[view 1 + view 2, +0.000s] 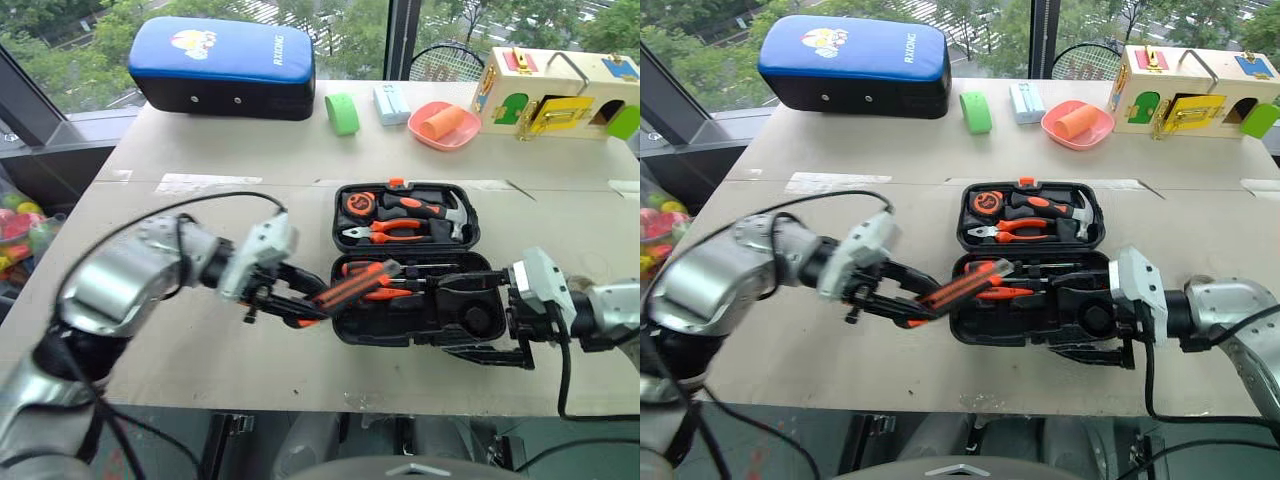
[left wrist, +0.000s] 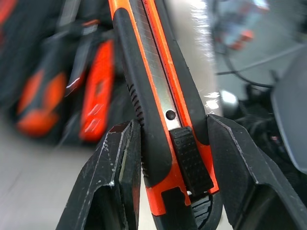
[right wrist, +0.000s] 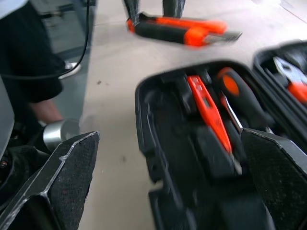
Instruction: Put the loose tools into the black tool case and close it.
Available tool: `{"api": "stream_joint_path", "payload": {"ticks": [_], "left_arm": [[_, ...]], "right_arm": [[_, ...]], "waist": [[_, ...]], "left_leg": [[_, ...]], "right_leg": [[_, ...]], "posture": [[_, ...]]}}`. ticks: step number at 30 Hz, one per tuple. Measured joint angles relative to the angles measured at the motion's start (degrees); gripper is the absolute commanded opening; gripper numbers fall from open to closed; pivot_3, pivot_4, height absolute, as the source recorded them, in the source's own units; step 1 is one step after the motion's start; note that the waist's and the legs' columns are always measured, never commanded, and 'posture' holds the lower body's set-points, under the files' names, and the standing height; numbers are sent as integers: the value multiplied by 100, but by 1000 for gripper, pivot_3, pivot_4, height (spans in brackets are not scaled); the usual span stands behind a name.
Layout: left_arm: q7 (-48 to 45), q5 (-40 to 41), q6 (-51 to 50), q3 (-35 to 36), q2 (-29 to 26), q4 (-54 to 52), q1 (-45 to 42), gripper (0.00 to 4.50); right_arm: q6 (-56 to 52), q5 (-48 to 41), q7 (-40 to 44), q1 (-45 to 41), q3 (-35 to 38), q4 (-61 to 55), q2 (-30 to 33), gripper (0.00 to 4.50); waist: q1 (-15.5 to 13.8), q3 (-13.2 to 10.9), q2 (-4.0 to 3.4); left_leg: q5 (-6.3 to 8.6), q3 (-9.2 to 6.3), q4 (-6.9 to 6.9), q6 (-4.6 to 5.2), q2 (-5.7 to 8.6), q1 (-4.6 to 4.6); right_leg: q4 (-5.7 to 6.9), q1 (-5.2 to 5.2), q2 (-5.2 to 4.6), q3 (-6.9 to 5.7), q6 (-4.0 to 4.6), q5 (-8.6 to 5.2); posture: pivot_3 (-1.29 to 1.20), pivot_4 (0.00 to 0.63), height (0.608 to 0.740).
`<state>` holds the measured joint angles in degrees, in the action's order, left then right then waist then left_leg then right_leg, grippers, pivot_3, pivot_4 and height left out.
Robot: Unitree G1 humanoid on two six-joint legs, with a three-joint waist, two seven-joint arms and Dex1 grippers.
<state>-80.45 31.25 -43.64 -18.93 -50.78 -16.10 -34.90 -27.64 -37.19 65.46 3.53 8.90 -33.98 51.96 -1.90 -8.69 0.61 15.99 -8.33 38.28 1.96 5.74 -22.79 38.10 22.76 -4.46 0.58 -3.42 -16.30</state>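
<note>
Blue cushion; pink bowl (table's far edge).

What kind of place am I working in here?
Probably a robot test room beside big windows: a taped board worktable carrying practice props, namely a black plastic tool case, a wooden latch-board box and a blue padded cushion.

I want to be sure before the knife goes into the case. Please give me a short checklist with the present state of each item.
1. Left gripper shut on the utility knife: ok.
2. Black tool case lies open: ok.
3. Knife already over the case's front half: ok, its tip is above the left edge.
4. Free recess for the knife: cannot tell; a tester pen and a screwdriver lie there.
5. Right gripper open, its fingers astride the case's right end: ok.
6. Blade retracted: cannot tell.
</note>
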Motion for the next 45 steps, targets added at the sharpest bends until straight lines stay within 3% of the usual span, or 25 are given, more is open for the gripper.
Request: {"api": "stream_joint_path", "payload": {"ticks": [7, 12, 21, 23, 27, 35, 38, 41, 42, 43, 45], "left_arm": [[-373, -951, 404, -1305, 892, 917, -840, 1741], [-625, -1343, 808, -1543, 1136, 1391, -1084, 1741], [-687, -1562, 618, -1562, 1583, 1813, -1193, 1741], [-679, -1568, 511, -1560, 1606, 1813, -1208, 2752], [-670, -1582, 476, -1535, 1635, 1777, -1212, 4354], [-856, -1021, -87, -960, 1357, 1306, -1290, 4442], [-721, -1026, 29, -834, 1407, 1293, -1292, 3704], [-642, -1062, 174, -839, 1509, 1309, -1275, 2270], [-637, -1077, 197, -844, 1513, 1309, -1268, 2140], [-603, -1138, 310, -872, 1524, 1328, -1226, 1438], [-563, -1252, 480, -943, 1553, 1381, -1193, 944]], "right_arm": [[-143, -45, -528, 957, 698, -777, -18, 4500], [-297, -176, -834, 1078, 906, -983, -48, 4500], [-454, -290, -1178, 876, 897, -1055, -47, 4500], [-470, -308, -1226, 788, 842, -1049, -47, 4500], [-478, -330, -1254, 593, 731, -989, -47, 4500], [-480, -335, -1237, 434, 572, -881, -47, 4500], [-480, -334, -1230, 425, 530, -835, -48, 4500], [-477, -334, -1231, 382, 501, -829, -48, 4500], [-477, -334, -1231, 382, 499, -828, -48, 4500], [-476, -334, -1229, 381, 493, -823, -48, 4500], [-475, -333, -1226, 381, 491, -819, -48, 4500]], "waist": [[154, -2, 5], [118, -2, 5], [117, -3, 7], [119, -3, 7], [119, -3, 7], [110, -4, 9], [110, -4, 9], [118, -4, 9], [118, -4, 9], [118, -4, 9], [117, -4, 9]], "left_leg": [[-1, 2, 6, 0, -2, 6], [-1, 1, 15, 0, -1, 8], [-1, 1, 18, 1, 0, 8], [-1, 1, 18, 0, 0, 8], [-1, 1, 21, 0, 0, 8], [-2, 1, 30, 0, 0, 9], [-2, 1, 31, 0, 0, 8], [-2, 1, 30, 0, 0, 8], [-2, 1, 30, 0, 0, 8], [-2, 1, 30, 0, 0, 8], [-2, 1, 30, 0, 0, 8]], "right_leg": [[21, 1, 7, 8, -2, 1], [28, 0, 7, 7, -2, 1], [32, 0, 8, 6, -3, 0], [33, 1, 8, 6, -3, 0], [36, 1, 7, 6, -3, 1], [42, 0, 8, 5, -3, 0], [42, 0, 7, 6, -3, 0], [44, 1, 7, 6, -3, 0], [44, 1, 7, 6, -3, 0], [44, 1, 7, 7, -3, 0], [44, 1, 7, 7, -3, 1]], "posture": [[0, 150, 735], [0, 150, 735], [0, 150, 735], [0, 150, 735], [0, 150, 735], [0, 150, 735], [0, 150, 735], [0, 150, 735], [0, 150, 735], [0, 150, 735], [0, 150, 735]]}}
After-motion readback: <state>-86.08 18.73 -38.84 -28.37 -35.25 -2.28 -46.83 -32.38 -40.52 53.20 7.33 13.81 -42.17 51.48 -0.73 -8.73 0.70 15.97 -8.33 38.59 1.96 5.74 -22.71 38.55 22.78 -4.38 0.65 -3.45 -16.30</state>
